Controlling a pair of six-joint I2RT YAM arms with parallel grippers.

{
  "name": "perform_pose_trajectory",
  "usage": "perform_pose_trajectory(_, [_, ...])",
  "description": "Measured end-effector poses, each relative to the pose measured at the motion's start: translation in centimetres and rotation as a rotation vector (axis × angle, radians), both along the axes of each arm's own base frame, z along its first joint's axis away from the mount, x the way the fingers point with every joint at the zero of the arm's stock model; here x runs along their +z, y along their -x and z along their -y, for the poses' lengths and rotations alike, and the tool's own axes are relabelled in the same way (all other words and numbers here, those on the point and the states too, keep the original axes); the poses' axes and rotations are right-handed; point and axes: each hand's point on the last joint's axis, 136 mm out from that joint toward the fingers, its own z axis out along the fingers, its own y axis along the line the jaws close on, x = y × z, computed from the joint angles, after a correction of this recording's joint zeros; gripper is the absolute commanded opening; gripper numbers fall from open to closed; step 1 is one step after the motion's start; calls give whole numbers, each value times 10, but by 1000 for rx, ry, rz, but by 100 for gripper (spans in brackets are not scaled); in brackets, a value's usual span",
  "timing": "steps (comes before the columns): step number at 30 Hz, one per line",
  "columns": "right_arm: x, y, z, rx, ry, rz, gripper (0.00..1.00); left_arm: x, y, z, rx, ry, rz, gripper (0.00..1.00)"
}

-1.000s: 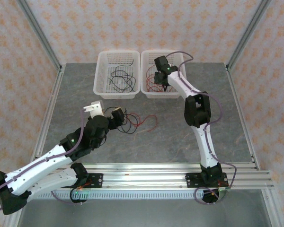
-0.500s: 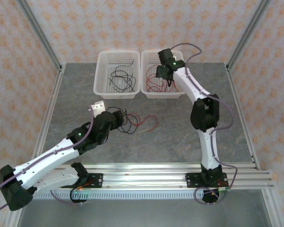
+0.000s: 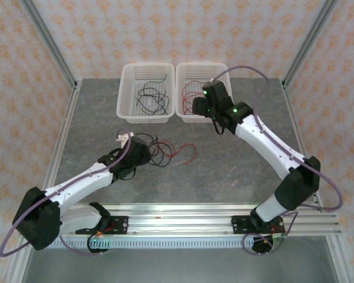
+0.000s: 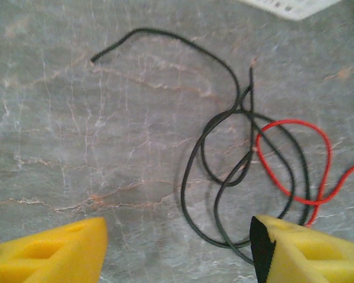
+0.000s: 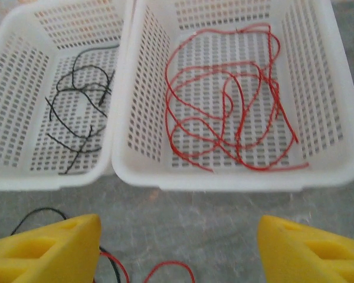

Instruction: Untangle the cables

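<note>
A loose tangle lies on the grey table: black cables [image 3: 160, 154] [image 4: 224, 147] looped over a red cable [image 3: 187, 154] [image 4: 321, 159]. My left gripper [image 3: 143, 154] [image 4: 177, 250] is open just at the tangle's left side, and the black loops reach between its yellow fingers [image 4: 53, 253]. My right gripper [image 3: 204, 107] [image 5: 178, 247] is open and empty, hovering over the table in front of the right basket. Ends of the table's red cable [image 5: 171, 268] show between its fingers.
Two white perforated baskets stand at the back. The left basket [image 3: 143, 120] [image 5: 41, 183] holds black cables [image 5: 76, 112]. The right basket [image 3: 183, 118] [image 5: 236, 180] holds red cables [image 5: 230, 112]. Aluminium posts frame the table's sides.
My right gripper has pulled back out of the red-cable basket to its front edge, the arm swinging right. My left arm has stretched out lower toward the tangle.
</note>
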Motion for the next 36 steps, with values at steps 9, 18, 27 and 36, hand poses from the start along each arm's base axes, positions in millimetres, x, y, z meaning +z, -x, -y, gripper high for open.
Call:
perform_pose_trajectory(9, [-32,51,27,-44,-89,-40,69,-31,-20,10,-37,42,-24,60])
perform_pose_trajectory(18, [-39,67,37,-78,-137,-39,69,-65,-25,0,-36,-17,-105,56])
perform_pose_trajectory(27, [-46,74,41,-99,-161,-44,68,-66,-36,6,-56,-23,-92,50])
perform_pose_trajectory(36, [-51,74,41,-105,-172,-44,68,-75,-41,-3,-40,-127,-148,4])
